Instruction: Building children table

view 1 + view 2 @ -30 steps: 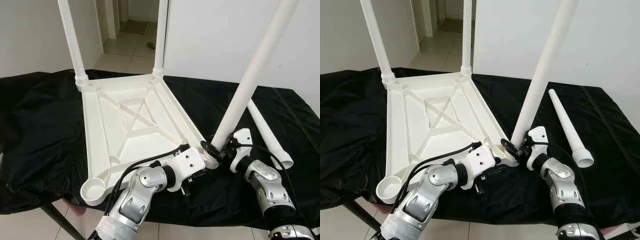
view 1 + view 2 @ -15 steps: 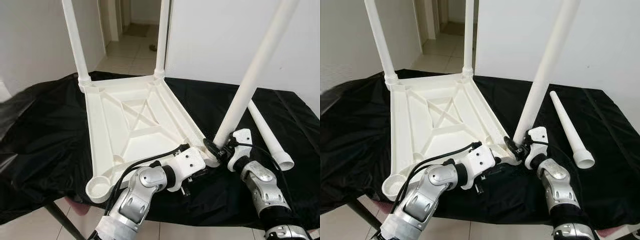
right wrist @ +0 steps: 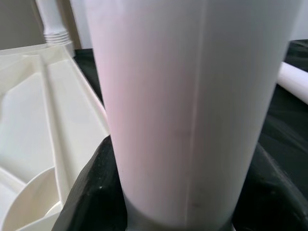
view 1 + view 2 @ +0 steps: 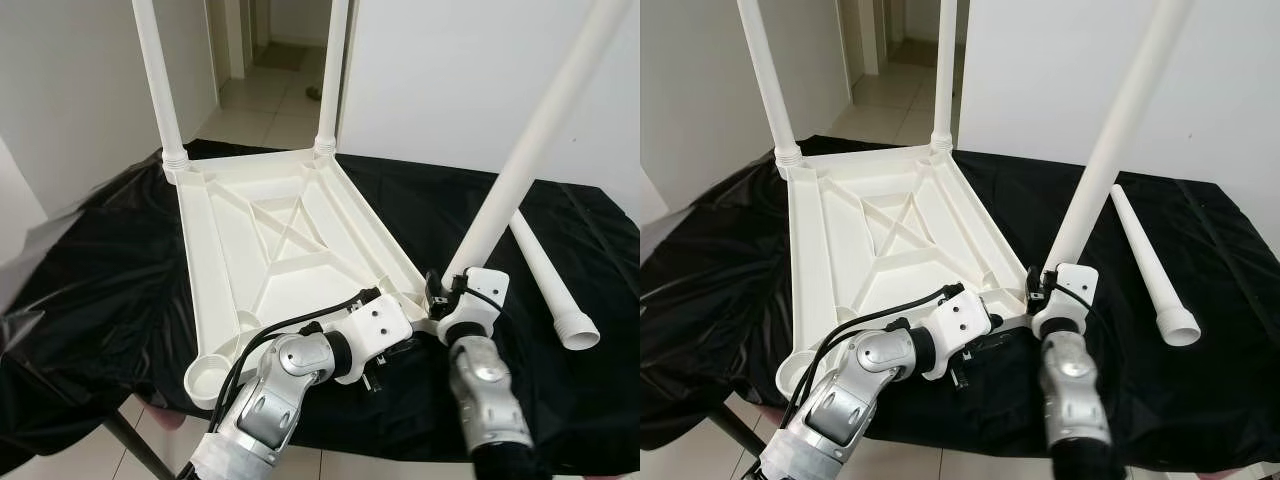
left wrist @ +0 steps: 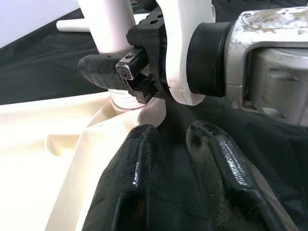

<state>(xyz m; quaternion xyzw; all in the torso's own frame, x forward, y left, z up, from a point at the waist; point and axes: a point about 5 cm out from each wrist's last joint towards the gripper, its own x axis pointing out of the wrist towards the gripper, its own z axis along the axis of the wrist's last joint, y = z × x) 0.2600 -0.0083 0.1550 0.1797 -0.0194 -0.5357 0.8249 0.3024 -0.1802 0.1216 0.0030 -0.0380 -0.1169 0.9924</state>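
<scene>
A white plastic children's table lies upside down on a black cloth. Two white legs stand upright in its far corners. A third leg stands tilted to the right at the near right corner, its base at the socket there. My right gripper is shut on that leg just above the base; the right wrist view has the leg between the black fingers. My left gripper is held above the cloth by the same corner, slightly open, holding nothing.
A fourth leg lies loose on the cloth to the right, wide end toward me. The near left corner socket holds no leg. The black cloth hangs over the work table's edges. Behind are a white wall and a tiled hallway.
The whole view has shifted, so the camera moved. My right forearm has swung inward to under the leg's base, still gripping the tilted leg. The left arm has stayed put.
</scene>
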